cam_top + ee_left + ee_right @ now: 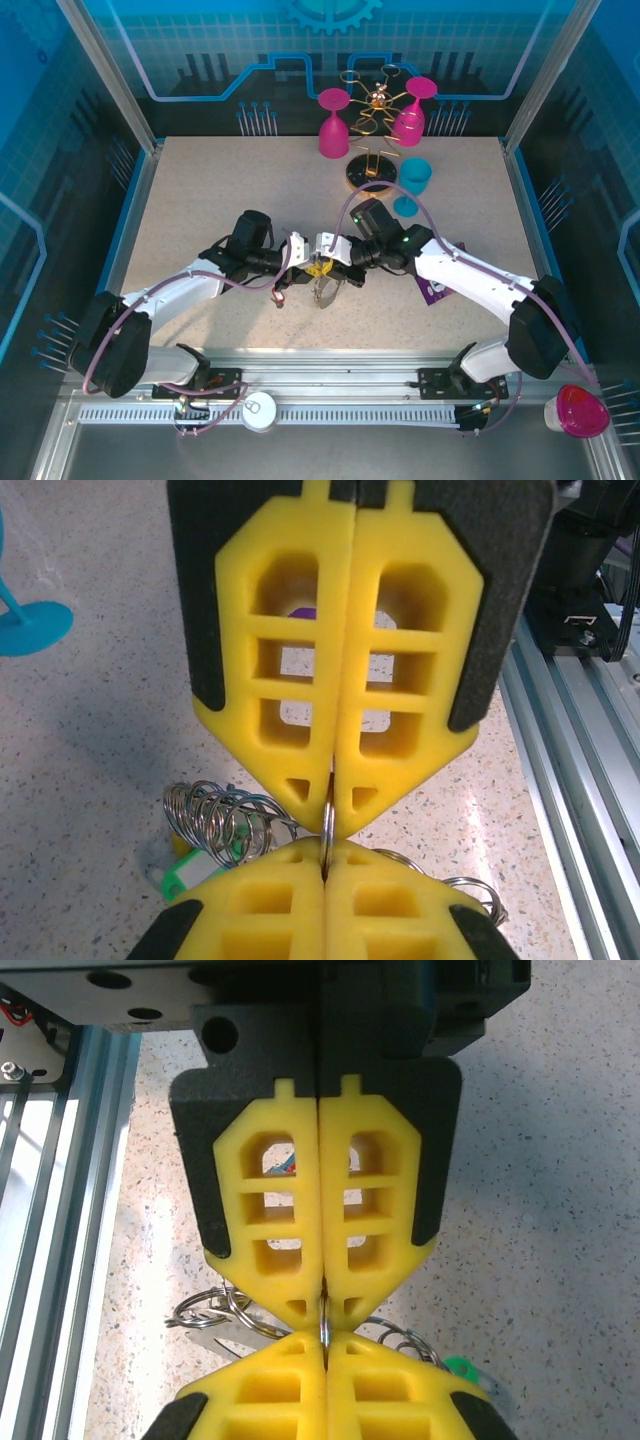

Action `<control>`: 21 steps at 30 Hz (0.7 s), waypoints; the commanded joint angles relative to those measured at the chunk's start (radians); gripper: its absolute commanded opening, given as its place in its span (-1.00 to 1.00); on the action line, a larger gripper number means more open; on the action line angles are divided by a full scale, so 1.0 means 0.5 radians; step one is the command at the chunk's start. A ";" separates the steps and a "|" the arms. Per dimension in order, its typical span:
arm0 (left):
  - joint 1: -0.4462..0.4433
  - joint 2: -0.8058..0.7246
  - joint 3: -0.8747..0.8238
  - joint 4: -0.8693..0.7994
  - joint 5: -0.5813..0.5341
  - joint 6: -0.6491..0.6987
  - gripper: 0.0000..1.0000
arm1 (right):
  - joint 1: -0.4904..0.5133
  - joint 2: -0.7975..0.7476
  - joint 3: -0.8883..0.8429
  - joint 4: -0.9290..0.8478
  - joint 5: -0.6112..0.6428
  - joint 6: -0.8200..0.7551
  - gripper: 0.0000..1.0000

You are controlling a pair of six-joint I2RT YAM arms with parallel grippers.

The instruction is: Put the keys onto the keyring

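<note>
1. While both arms lean in over the speckled table (200,200), the left arm (180,290) and right arm (480,280) meet nose to nose around mid-table, a bit toward the near edge.
2. At the back there's a gold rack (375,105) with two pink glasses (333,125) hanging on it. A teal cup (415,175) sits just beside its base, and a purple packet (437,290) lies partly under the right arm.
3. The left gripper (325,880) is clamped tight, its yellow pads (270,910) flush with no gap between them. It's got the thin wire of the keyring (327,830) nipped right at the tips.
4. Same deal for the right gripper (325,1355): fully closed, pinching that same wire. Its tips are all but touching the left one's.
5. The keyring shows edge-on in the wrist views, sitting in the seam between the pads. From the top view a loop hangs just below where the grippers meet.
6. A bunch of silver coiled rings (215,815) sits right beside the fingertips.
7. The keys (195,870) are down by those coils. One green head is visible, plus a silvery blade (228,1337) in the right wrist view. Can't tell if any is actually threaded on.
</note>
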 commanded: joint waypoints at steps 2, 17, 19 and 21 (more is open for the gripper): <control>-0.014 -0.057 0.048 0.044 0.075 0.008 -1.00 | 0.030 -0.046 -0.012 0.096 -0.051 0.038 -1.00; -0.013 0.012 -0.348 1.114 0.185 -0.542 -1.00 | -0.342 -0.447 -1.043 1.804 -0.494 0.957 -0.49; -0.013 0.032 -0.363 1.201 0.208 -0.597 -1.00 | -0.336 -0.406 -1.062 1.880 -0.507 0.981 -0.49; -0.015 0.044 -0.366 1.228 0.217 -0.617 -1.00 | -0.331 -0.368 -1.067 1.940 -0.530 0.994 -0.50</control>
